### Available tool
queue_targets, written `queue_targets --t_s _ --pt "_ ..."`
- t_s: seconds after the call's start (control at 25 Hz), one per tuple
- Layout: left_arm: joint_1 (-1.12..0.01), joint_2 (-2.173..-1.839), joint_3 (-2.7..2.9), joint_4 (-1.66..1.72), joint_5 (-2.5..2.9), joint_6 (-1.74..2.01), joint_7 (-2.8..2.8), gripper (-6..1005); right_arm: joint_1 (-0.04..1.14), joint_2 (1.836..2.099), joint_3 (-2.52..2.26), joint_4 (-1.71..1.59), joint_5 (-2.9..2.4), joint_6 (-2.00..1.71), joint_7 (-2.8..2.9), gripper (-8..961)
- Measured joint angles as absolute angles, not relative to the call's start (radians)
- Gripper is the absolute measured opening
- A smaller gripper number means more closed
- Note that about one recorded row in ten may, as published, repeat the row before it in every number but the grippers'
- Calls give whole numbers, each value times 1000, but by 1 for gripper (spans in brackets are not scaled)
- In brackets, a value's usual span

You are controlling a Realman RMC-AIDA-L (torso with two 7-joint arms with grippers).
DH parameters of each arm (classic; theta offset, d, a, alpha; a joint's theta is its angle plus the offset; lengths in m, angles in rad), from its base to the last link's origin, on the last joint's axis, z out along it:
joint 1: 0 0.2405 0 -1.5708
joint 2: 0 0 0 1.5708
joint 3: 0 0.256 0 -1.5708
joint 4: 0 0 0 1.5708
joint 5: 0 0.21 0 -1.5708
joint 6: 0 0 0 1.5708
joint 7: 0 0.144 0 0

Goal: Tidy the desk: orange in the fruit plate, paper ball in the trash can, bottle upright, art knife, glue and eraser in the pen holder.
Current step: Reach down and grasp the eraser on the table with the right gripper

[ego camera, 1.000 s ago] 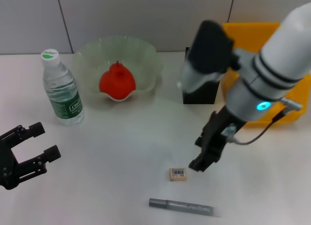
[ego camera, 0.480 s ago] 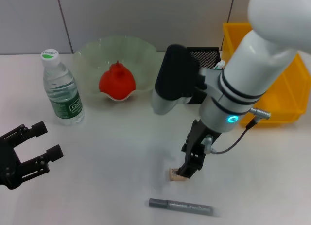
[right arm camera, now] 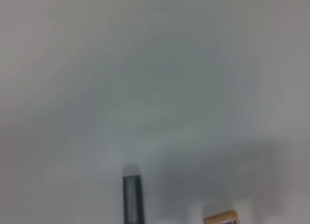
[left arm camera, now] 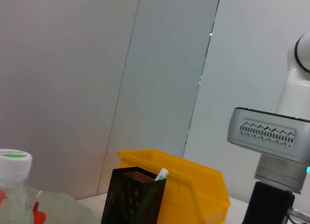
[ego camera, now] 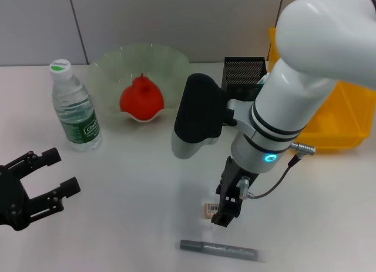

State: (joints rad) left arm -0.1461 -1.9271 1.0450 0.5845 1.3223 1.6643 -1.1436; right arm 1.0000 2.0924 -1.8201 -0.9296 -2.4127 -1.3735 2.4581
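My right gripper [ego camera: 225, 215] is low over the table, right beside a small tan eraser [ego camera: 210, 210] whose right part it hides. The eraser's edge also shows in the right wrist view [right arm camera: 220, 217]. A grey art knife [ego camera: 218, 249] lies just in front of them and also shows in the right wrist view [right arm camera: 132, 197]. The water bottle [ego camera: 75, 107] stands upright at the left. An orange-red fruit [ego camera: 141, 98] sits in the green fruit plate [ego camera: 170, 63]. The black mesh pen holder [ego camera: 242, 72] holds a white, green-tipped stick [left arm camera: 161, 174]. My left gripper [ego camera: 54, 172] is open and empty at the front left.
A yellow bin [ego camera: 338, 128] stands at the back right, behind my right arm, next to the pen holder [left arm camera: 131, 197]. My right arm's bulky wrist [ego camera: 197, 122] hangs over the middle of the table. No paper ball shows.
My right arm swung left and lowered, bringing the gripper from right of the eraser down onto its right side. The pen holder stayed partly in view. The left gripper barely moved.
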Motion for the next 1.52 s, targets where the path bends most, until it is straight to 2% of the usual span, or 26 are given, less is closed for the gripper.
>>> queue_targets --t_s 0.88,1.52 --pt "-160 -1941 1038 584 1362 1673 -1100 814 1036 2092 -1892 -853 -2392 -1301 2483 600" --pt "-161 -1943 1039 584 1362 1674 -1100 813 1039 2092 -1896 -849 -2367 -1303 2480 413"
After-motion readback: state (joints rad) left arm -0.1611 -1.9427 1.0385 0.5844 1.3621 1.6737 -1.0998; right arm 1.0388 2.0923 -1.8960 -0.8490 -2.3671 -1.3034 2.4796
